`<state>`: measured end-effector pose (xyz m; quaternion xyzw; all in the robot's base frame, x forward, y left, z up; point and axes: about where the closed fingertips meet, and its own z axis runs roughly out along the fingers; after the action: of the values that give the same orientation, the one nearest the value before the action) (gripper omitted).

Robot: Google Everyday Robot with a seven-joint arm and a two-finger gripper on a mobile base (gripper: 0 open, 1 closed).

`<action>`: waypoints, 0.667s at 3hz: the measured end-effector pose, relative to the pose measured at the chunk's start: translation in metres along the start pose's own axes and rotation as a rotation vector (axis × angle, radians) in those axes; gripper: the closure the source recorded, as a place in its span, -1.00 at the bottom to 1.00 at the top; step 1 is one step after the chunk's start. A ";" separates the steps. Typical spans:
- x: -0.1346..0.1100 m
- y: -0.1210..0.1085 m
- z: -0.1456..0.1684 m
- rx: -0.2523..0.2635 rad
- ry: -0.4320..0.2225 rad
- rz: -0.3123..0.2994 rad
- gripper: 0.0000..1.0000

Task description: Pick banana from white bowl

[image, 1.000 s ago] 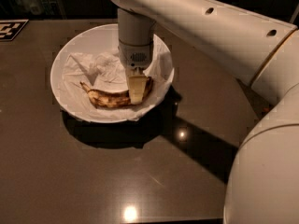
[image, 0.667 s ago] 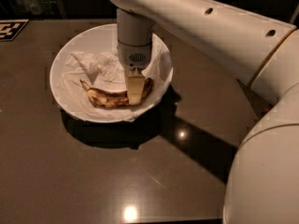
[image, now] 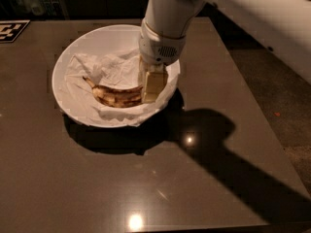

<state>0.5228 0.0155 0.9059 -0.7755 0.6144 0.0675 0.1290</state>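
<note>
Jaws of our gripper [image: 151, 93] at right end of curved brown-blotched yellow banana [image: 116, 97] in wide paper-lined white bowl [image: 56, 76], grip we cannot tell | glossy dark-brown desk [image: 146, 178] | black-and-white marker [image: 10, 30], far-left corner

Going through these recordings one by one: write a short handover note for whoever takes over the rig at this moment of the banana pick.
Gripper: down inside the wide, shallow white bowl, at the right end of the curved, brown-blotched yellow banana. Whether it has hold of the banana cannot be told.
Banana: lies on the crumpled white lining in the bowl, dark stem pointing left.
Bowl: sits on the dark table.
Done: arm brought to the banana.
Left: confirm the grip, then lift the banana out of the bowl.
</note>
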 end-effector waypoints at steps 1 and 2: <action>-0.003 0.014 -0.025 0.041 -0.065 -0.041 1.00; -0.007 0.037 -0.050 0.068 -0.081 -0.084 1.00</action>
<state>0.4825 0.0002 0.9517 -0.7924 0.5774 0.0727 0.1827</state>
